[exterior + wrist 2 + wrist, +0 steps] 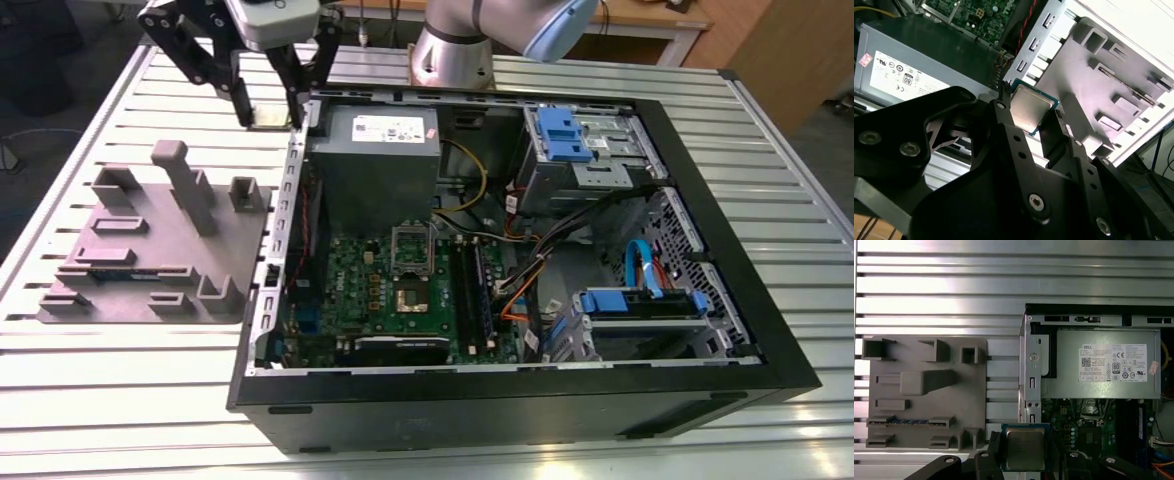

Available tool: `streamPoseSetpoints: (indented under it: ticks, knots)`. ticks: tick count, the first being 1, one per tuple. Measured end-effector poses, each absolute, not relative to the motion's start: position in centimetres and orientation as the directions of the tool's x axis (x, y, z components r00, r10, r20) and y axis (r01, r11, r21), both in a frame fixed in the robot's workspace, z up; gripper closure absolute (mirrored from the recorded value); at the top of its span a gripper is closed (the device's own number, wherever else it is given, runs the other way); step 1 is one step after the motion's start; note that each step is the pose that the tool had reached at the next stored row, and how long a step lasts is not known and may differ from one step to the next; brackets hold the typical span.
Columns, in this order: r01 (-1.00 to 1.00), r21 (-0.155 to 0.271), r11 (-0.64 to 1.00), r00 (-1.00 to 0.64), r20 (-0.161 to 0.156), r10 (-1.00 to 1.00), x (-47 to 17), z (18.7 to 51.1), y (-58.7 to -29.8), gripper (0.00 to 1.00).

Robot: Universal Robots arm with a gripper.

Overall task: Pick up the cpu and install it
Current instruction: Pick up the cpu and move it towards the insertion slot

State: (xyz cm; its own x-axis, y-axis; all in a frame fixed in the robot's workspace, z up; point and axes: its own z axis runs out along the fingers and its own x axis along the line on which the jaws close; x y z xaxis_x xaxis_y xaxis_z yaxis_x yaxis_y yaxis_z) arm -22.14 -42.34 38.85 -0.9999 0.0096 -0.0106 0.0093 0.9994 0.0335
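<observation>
The cpu, a small square chip with a silvery top, hangs in the air between the fingers of my gripper, which is shut on its edges. In the exterior view it is at the upper left, just outside the open computer case's left wall and beyond the grey moulded tray. Both wrist views show the cpu clamped flat between the black fingers. The metal-framed socket with a dark centre lies open on the green motherboard inside the case.
A big grey box with a white label fills the case's far left corner, close to my gripper. Cables, blue drive bays and a blue-capped cage occupy the case's right half. Everything rests on a slatted metal table.
</observation>
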Motion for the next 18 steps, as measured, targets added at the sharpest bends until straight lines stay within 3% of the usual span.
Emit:
streamPoseSetpoints:
  ticks: [18]
  knots:
    - [0.009, 0.034, 0.999, -1.0, -0.011, 0.01, -20.8, 38.8, -42.3, 0.53]
